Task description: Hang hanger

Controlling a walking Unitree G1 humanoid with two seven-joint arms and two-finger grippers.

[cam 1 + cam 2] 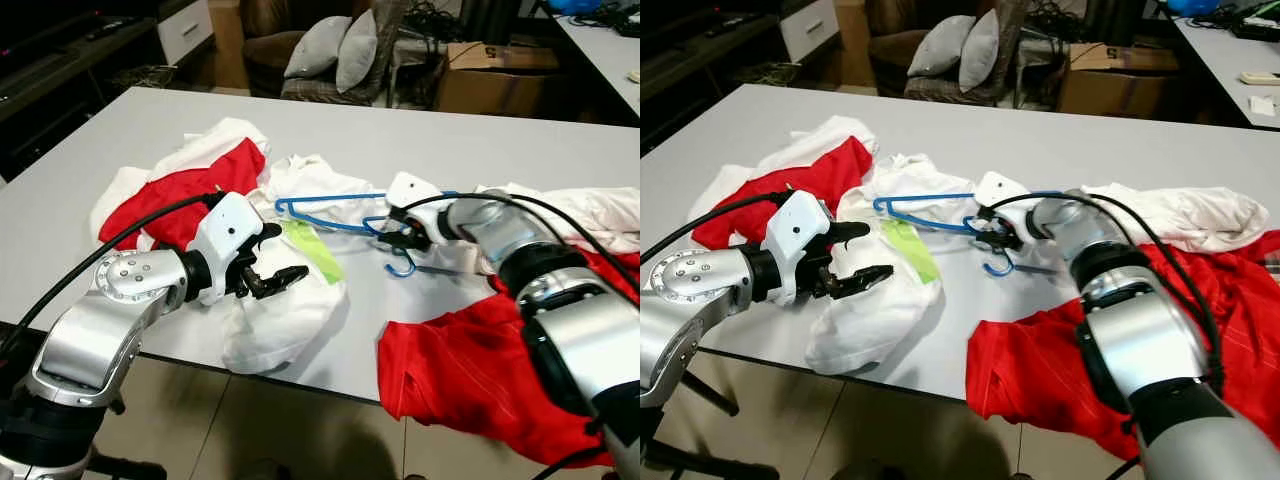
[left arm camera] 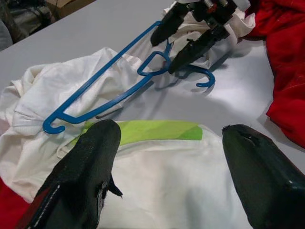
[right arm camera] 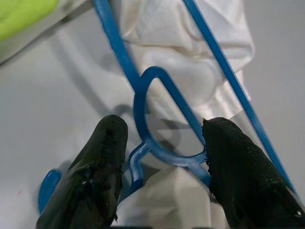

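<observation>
The two black fingers point(image 3: 109, 162) of the right gripper point(image 1: 400, 236) are seen spread apart, one on each side of the small loop at the neck of the blue hanger point(image 1: 330, 215), with nothing yet pinched between them; in the right wrist view the loop and the stem below it sit in the gap, close to both pads. The left gripper point(image 1: 270, 262) is held with its fingers likewise apart and empty, poised just above a white garment with a lime-green patch point(image 1: 312, 250) near the table's front edge. The step in hand is judged to be the grasp of the hanger at its neck, not yet completed. For the next move, the right fingers would need to be closed squarely on the neck, then the hanger lifted free of the cloth without snagging it; no rail or hook to hang it on can be made out in these views. The hanger is a thin blue plastic frame, lying flat in the middle of the grey table point(image 1: 120, 130), its long bar stretched across a crumpled white garment point(image 1: 310, 185) and its hook point(image 1: 402, 265) resting on bare tabletop toward the robot. Red and white clothes point(image 1: 180, 200) are heaped to the left, and a red garment point(image 1: 460, 370) is draped over the front edge on the right.
</observation>
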